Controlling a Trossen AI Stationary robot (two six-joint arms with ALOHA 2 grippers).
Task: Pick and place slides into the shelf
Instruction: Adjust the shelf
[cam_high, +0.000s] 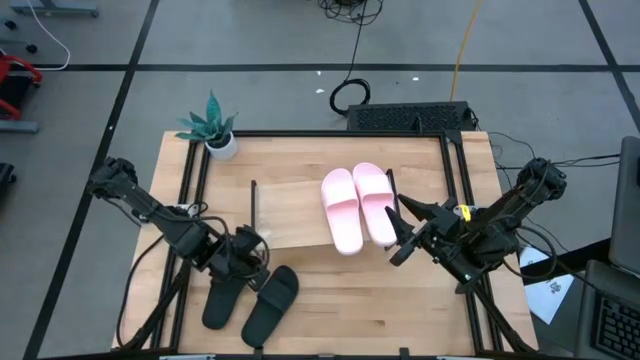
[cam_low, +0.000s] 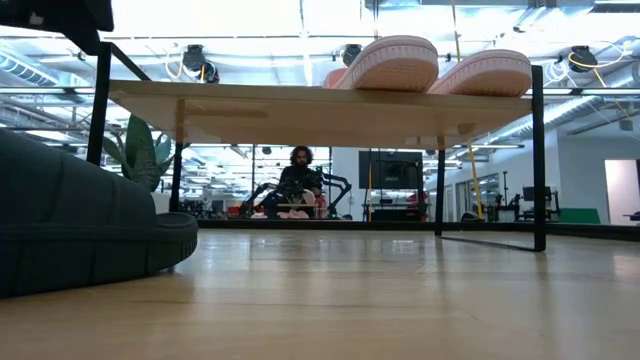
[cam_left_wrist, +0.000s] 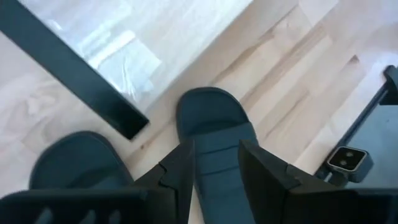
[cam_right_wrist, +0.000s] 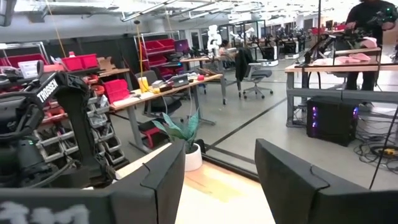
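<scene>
HIGH: pink slides (cam_high: 357, 206) on shelf (cam_high: 290, 215) right end; black slides (cam_high: 252, 298) near table front edge, L gripper (cam_high: 243, 262) over them | LOW: pink soles on board | L WRIST: jaws partly open, straddling black strap (cam_left_wrist: 215, 147), contact unclear; looks light, flexible – take strap | R WRIST: R gripper (cam_right_wrist: 217, 171) partly open, empty

The pink slides (cam_high: 358, 206) lay side by side, soles down, on the right part of the shelf (cam_high: 290, 215), a light wooden board on black end frames. The black slides (cam_high: 250, 298) lay on the counter just in front of it.
</scene>
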